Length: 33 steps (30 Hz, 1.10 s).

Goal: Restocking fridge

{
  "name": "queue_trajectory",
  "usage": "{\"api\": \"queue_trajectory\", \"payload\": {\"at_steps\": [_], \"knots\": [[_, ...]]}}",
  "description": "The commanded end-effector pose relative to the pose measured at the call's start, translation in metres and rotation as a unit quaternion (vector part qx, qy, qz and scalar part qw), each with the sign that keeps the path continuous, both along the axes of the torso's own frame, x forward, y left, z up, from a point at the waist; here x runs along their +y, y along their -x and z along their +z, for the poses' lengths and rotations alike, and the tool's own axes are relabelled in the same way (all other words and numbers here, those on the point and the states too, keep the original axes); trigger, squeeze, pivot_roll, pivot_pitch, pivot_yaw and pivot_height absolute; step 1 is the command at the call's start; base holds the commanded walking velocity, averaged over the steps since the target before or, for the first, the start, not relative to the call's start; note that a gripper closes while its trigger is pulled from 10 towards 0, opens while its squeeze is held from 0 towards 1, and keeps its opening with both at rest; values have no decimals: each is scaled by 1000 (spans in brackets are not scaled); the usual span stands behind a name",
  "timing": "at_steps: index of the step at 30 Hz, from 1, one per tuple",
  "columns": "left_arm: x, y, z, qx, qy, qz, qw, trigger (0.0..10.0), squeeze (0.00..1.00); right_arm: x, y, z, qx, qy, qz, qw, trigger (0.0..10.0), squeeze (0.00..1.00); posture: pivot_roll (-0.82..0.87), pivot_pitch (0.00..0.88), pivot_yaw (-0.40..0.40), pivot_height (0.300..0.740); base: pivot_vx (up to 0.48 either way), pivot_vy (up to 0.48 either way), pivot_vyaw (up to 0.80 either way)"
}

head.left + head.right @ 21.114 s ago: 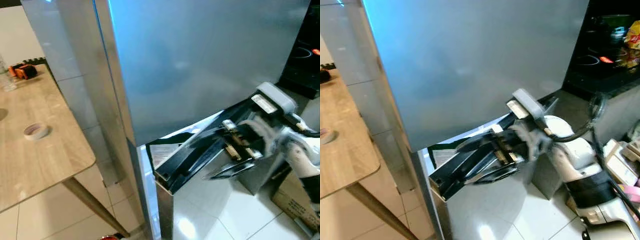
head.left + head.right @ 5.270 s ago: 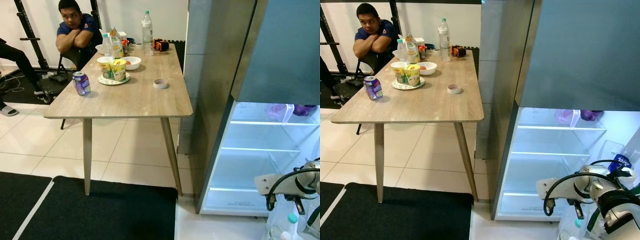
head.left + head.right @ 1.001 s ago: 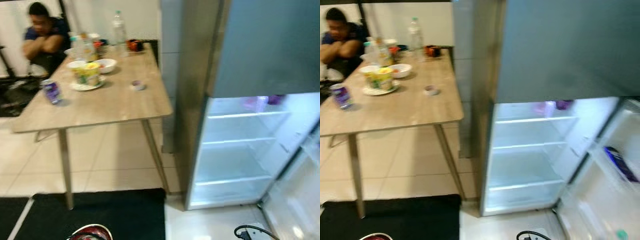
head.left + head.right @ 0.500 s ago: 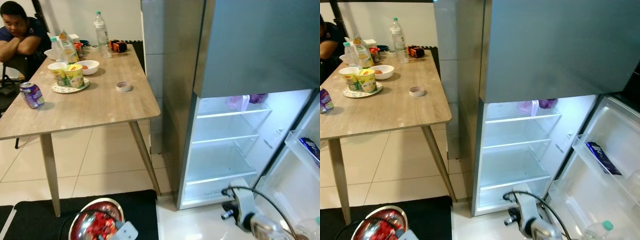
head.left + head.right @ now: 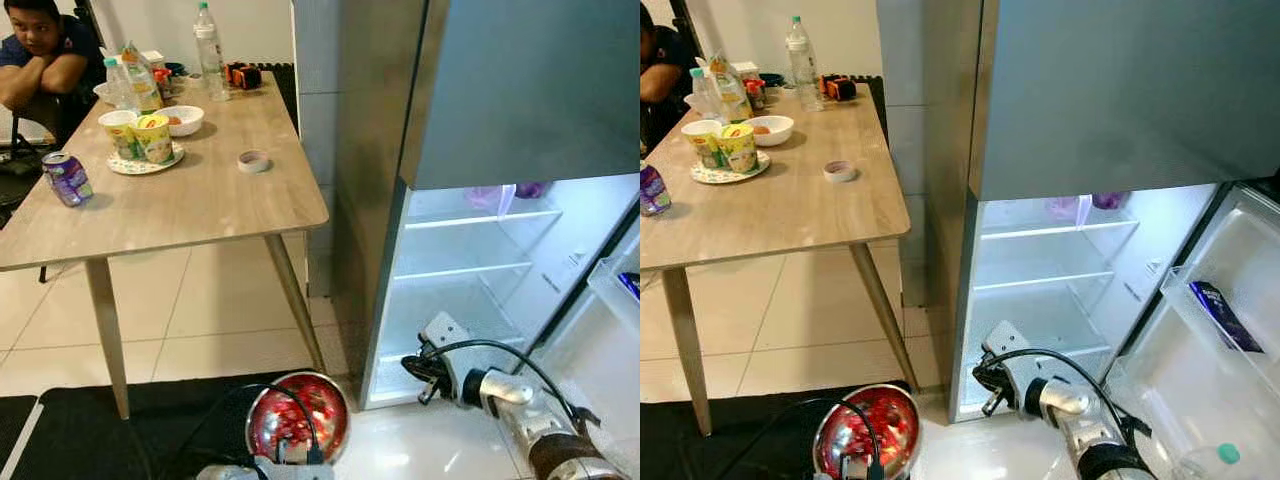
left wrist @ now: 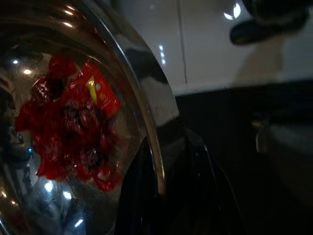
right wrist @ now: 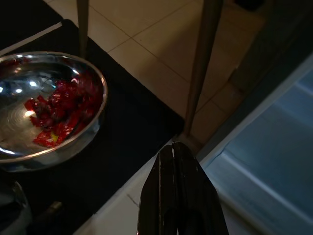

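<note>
Tiled floor (image 5: 220, 310) and a black mat (image 5: 60, 435) are seen below a wooden table (image 5: 190, 205) at upper left, where a purple can (image 5: 66, 178), cups on a plate (image 5: 140, 140), a white bowl (image 5: 184, 120), a water bottle (image 5: 208, 37) and a tape roll (image 5: 253, 160) are carried; a person (image 5: 42, 62) is seated behind it. At right, the fridge (image 5: 1040, 290) is shown open and lit, its lower shelves bare (a dark packet (image 5: 1215, 312) lies in the door rack). A steel bowl (image 5: 297, 415) of red wrapped pieces is held low at bottom centre, its rim clamped by the left hand (image 6: 159, 183). The right hand (image 7: 174, 169), fingers pressed together, is held near the fridge base.
</note>
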<state>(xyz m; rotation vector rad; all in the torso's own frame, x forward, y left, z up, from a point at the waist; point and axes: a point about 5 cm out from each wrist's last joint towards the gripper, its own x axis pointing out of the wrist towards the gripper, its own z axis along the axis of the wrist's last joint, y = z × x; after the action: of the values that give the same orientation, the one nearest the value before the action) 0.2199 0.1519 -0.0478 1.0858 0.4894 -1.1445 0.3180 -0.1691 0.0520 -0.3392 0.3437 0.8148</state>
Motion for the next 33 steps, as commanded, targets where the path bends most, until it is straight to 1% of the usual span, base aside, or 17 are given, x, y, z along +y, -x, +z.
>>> {"api": "queue_trajectory", "payload": {"at_steps": [1, 6, 7, 8, 10, 12, 13, 14, 17, 18, 19, 21, 22, 25, 29, 30, 33], "knots": [[2, -1, 2, -3, -3, -11, 1000, 10000, 0, 2, 1, -1, 1, 6, 12, 1000, 10000, 0, -64, 61, 3, 740, 0, 0, 0], [3, -11, 7, -13, -1, 8, 1000, 10000, 0, -4, -3, -2, 0, 36, -25, 999, 10000, 0, -61, 51, 2, 740, 0, 0, 0], [4, -14, 6, -15, -3, 48, 999, 10000, 0, -11, -3, -8, 14, 49, -69, 996, 10000, 0, -61, 48, -1, 740, 0, 0, 0], [4, -14, 6, -15, -3, 48, 999, 10000, 0, -11, -3, -8, 14, 49, -69, 996, 10000, 0, -61, 48, -1, 740, 0, 0, 0], [13, -13, -1, -23, -18, 138, 990, 10000, 0, -28, 8, -27, 45, 76, -145, 985, 10000, 0, -62, 44, -3, 740, 0, 0, 0], [24, -10, -6, -27, -13, 239, 971, 10000, 0, -35, 20, -40, 69, 67, -178, 979, 10000, 0, -62, 44, -3, 740, 0, 0, 0], [24, -10, -6, -27, -13, 239, 971, 10000, 0, -35, 20, -40, 69, 67, -178, 979, 10000, 0, -62, 44, -3, 740, 0, 0, 0], [33, -6, -9, -26, -16, 286, 958, 10000, 0, -37, 26, -46, 79, 66, -185, 977, 10000, 0, -65, 39, -2, 740, 0, 0, 0], [40, -1, -12, -21, -18, 320, 947, 10000, 0, -38, 32, -51, 90, 60, -190, 976, 10000, 0, -68, 38, -1, 740, 0, 0, 0], [60, 19, -22, 9, -12, 431, 902, 10000, 0, -40, 52, -69, 121, 65, -199, 970, 10000, 0, -73, 37, 3, 740, 0, 0, 0], [60, 19, -22, 9, -12, 431, 902, 10000, 0, -40, 52, -69, 121, 65, -199, 970, 10000, 0, -73, 37, 3, 740, 0, 0, 0], [71, 38, -30, 36, -10, 497, 867, 10000, 0, -42, 69, -83, 149, 57, -216, 963, 10000, 0, -73, 34, 6, 740, 0, 0, 0], [71, 38, -30, 36, -10, 497, 867, 10000, 0, -42, 69, -83, 149, 57, -216, 963, 10000, 0, -73, 34, 6, 740, 0, 0, 0], [77, 63, -41, 75, -15, 545, 835, 10000, 0, -48, 98, -103, 193, 79, -234, 950, 10000, 0, -71, 34, 8, 740, 0, 0, 210], [78, 77, -46, 92, -28, 555, 826, 10000, 0, -52, 118, -116, 220, 102, -241, 940, 10000, 0, -71, 37, 9, 740, 0, 0, 772], [79, 87, -50, 101, -39, 557, 823, 10000, 0, -56, 135, -124, 244, 104, -260, 928, 10000, 0, -70, 33, 11, 740, 0, 0, 769], [80, 95, -52, 107, -43, 564, 818, 10000, 0, -60, 148, -130, 264, 103, -277, 918, 10000, 0, -73, 30, 15, 740, 0, 0, 769]]}}
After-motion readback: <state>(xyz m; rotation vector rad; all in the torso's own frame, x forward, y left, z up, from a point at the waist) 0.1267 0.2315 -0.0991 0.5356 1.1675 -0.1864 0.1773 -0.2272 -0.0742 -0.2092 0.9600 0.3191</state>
